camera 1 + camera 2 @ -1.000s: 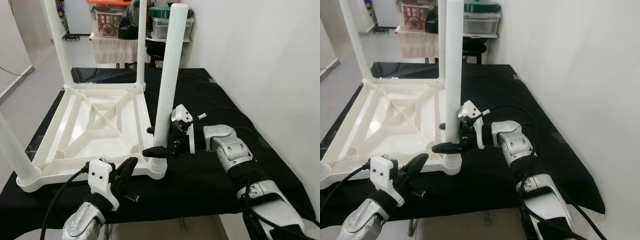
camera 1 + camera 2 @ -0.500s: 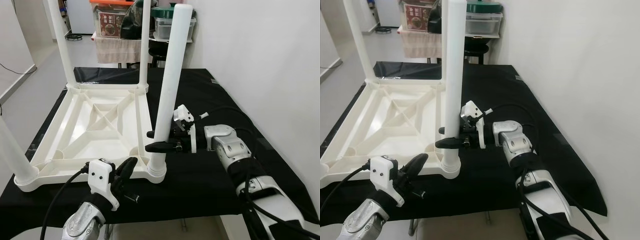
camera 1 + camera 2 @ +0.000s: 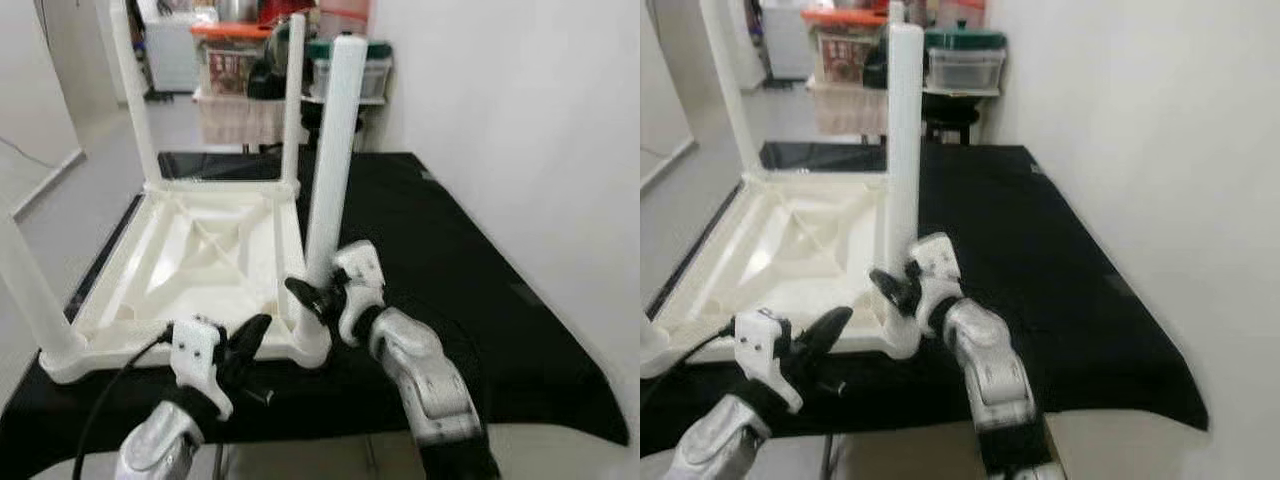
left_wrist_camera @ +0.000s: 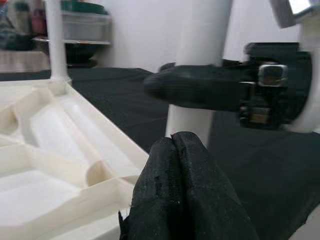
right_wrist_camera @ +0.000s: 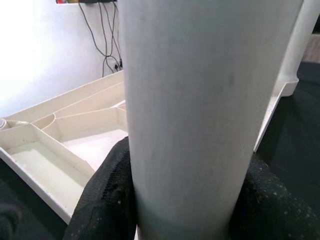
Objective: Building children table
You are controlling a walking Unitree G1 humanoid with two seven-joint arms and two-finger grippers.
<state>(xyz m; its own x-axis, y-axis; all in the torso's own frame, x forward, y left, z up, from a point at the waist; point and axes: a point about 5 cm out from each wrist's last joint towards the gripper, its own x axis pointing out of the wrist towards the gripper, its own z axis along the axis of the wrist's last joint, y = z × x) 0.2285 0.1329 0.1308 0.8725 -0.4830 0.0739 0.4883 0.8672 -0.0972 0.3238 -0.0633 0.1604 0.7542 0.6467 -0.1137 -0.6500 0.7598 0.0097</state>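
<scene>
On a black-draped worktable (image 3: 470, 230), an upturned white plastic children's table (image 3: 200, 255) is seen lying top-down, its ribbed underside exposed and legs pointing upward. The near-right leg (image 3: 330, 150) is shown standing in its corner socket (image 3: 312, 345), clasped low on the shaft by the right gripper (image 3: 308, 296), whose black fingers (image 5: 107, 195) are pressed to either side of the tube. The left gripper (image 3: 245, 345) is held just beside the near edge of the tabletop, close to the same socket, its two fingers (image 4: 180, 200) pinched together on nothing.

Three further legs are visible: one at the far-left corner (image 3: 130, 95), one at the far-right corner (image 3: 293, 100) and one at the near-left corner (image 3: 30, 290).

The leg is judged to be in the course of being seated. A poor fit is the main risk: should the tube be pushed while slightly tilted, it could bind in the socket or spring out, and a sideways pull could slide the light tabletop across the cloth. The left gripper, being so near, could also be knocked.

Beyond the far end, lidded storage boxes (image 3: 345, 70) and a hanging towel (image 3: 235, 118) are seen on a rack; a label on one box is present but cannot be read.
</scene>
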